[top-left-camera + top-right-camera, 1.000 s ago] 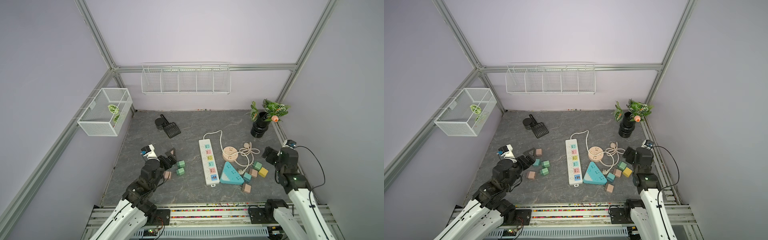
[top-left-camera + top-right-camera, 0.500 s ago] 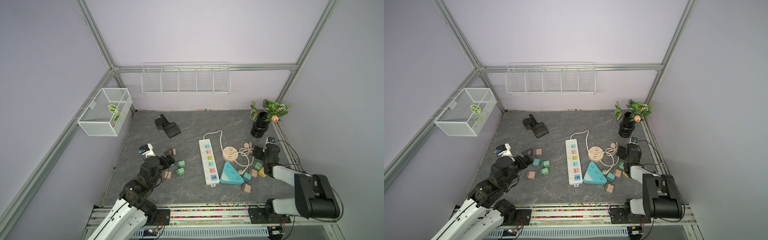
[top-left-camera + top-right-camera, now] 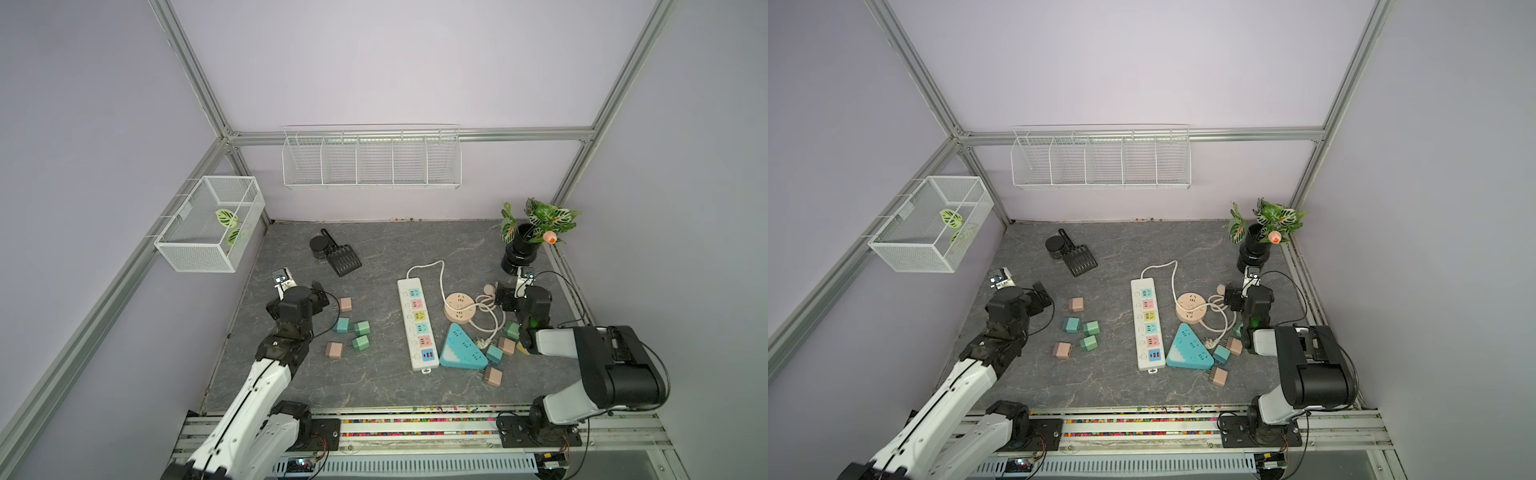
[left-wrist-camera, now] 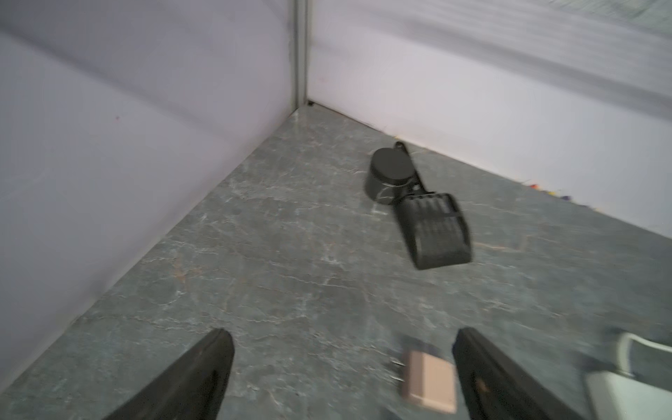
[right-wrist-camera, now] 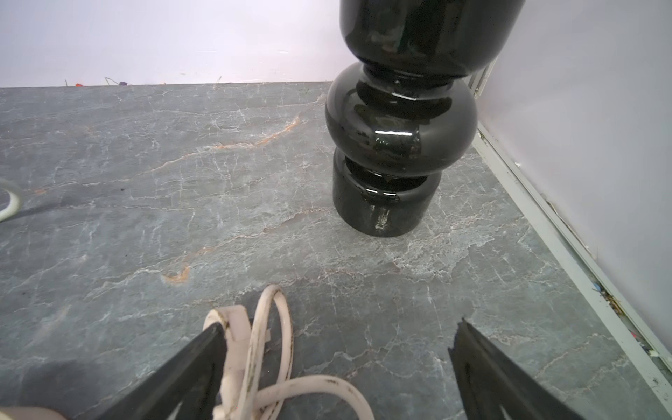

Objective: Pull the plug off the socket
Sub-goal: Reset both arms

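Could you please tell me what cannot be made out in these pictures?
Left wrist view: pink adapter smeared by motion blur; white power strip cut off by the frame edge.
Right wrist view: black vase cut off at its top by the frame edge.
In a top view: right arm hides most of the yellow cube; white plug too small to tell whether it is seated.

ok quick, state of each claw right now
left claw: open, holding nothing
right claw: open, holding nothing
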